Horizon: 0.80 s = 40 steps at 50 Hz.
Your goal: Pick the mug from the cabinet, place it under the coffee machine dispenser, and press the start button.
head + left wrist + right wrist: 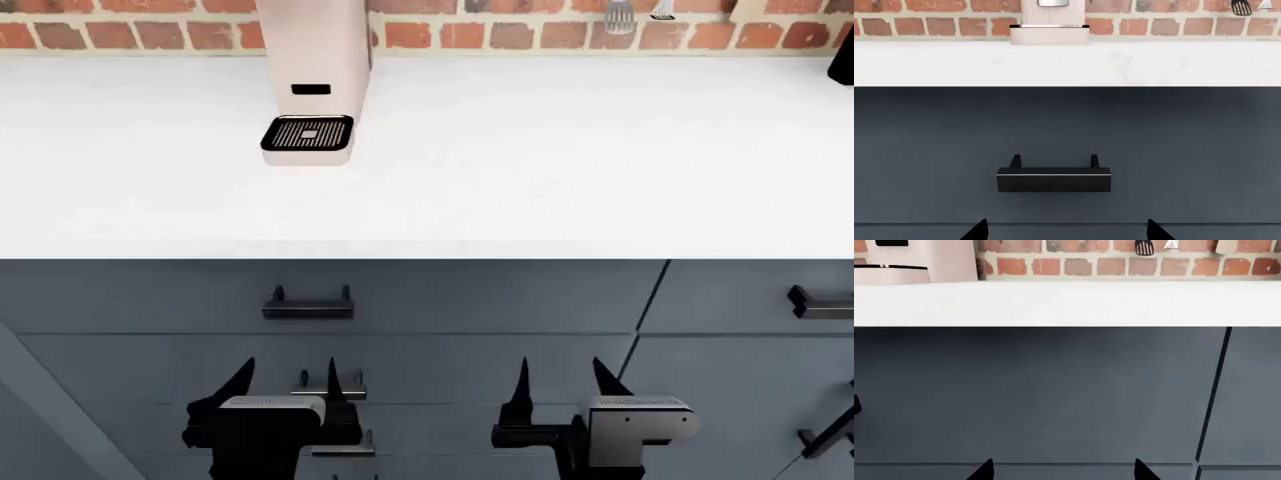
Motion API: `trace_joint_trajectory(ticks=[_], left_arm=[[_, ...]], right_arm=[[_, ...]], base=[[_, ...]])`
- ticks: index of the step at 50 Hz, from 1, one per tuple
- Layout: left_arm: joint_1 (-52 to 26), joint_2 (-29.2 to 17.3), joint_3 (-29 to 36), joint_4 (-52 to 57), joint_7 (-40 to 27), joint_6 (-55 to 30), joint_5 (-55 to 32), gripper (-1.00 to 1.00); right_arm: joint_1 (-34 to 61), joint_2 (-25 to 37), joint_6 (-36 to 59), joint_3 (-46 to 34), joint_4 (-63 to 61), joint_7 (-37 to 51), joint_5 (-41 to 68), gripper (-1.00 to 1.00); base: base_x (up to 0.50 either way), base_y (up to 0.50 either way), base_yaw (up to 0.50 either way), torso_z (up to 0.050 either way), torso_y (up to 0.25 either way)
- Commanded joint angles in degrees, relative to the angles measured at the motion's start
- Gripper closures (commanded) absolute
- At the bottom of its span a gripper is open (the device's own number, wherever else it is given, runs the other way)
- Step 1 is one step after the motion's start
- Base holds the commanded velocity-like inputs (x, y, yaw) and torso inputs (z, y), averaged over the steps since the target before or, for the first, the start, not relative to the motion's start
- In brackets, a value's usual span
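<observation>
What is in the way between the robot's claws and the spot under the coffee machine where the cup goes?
Nothing visible blocks it. The coffee machine stands on the white counter, and its black drip tray is bare. Both claws, left claw and right claw, hang low before the dark drawers. No mug shows in any view.

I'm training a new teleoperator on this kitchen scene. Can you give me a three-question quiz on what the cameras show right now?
1. True or false: a mug stands on the drip tray of the coffee machine.
2. Both grippers, left and right, hang: A) over the counter B) in front of the drawers, below the counter's edge C) around a handle.
3. Fill in: the wall behind the counter is made of ____.

Key: 1 false, the tray is bare and no mug shows in any view. 2 B. 3 brick.
</observation>
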<state>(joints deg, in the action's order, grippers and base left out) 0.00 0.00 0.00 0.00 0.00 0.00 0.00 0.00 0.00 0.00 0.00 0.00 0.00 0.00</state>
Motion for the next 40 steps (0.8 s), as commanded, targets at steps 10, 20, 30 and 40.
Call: trace_joint_trajectory(ticks=[10,20,30,40], left_arm=[[1.8,-2.8,3.8,0.2,-3.0,7.5,-0.2,-1.00],[-2.1,-6.9,3.8,13.2,-1.3,-0.2,-1.9,-1.00],[-11.6,-12.0,-0.1,25.3,1.4,-14.3,-8.1,-1.00],[-26.2,-16.9,-5.9,29.5,2.7,-29.7,-17.4,-1.00]], right_arm=[[-0.9,3.1,-1.4,-3.2,-1.4,2.6,1.1,-1.00],[1.9,5.7,2.3,-4.2,-13.2,3.7,-1.8,-1.00],[13.5,9.3,23.5,-1.4,-29.1,1.9,0.7,-1.00],[35.3,14.7,48.7,2.1,-36.0,-2.9,6.2,-1.00]], base=[[0.00,0.00,0.00,0.000,0.000],[0.00,0.00,0.00,0.000,0.000],[0.00,0.00,0.00,0.000,0.000],[0.00,0.00,0.00,0.021,0.034]])
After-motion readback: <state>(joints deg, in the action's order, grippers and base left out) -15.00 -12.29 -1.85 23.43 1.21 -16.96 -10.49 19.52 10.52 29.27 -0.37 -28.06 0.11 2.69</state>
